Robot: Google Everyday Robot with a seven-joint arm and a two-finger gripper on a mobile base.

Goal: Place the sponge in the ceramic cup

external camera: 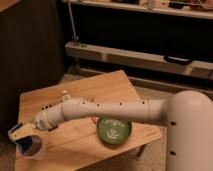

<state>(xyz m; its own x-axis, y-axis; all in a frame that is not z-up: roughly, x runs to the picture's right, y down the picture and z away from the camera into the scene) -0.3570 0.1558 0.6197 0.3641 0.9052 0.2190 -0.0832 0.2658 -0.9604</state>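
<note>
The ceramic cup (pixel 36 150) is a small white cup standing at the front left corner of the wooden table (pixel 100 87). My gripper (pixel 25 134) is at the end of the long white arm (pixel 100 109), directly over the cup's left rim. It is starting to open on the sponge (pixel 19 132), a pale yellow block. The sponge is tilted, and the gripper's lower blue finger reaches down to the cup's mouth. The fingers themselves are in plain view.
A green round plate (pixel 114 130) lies on the table's front right part, just under the arm. A dark striped strip (pixel 46 106) and a small white item (pixel 64 93) lie behind the arm. The table's left edge is close to the cup.
</note>
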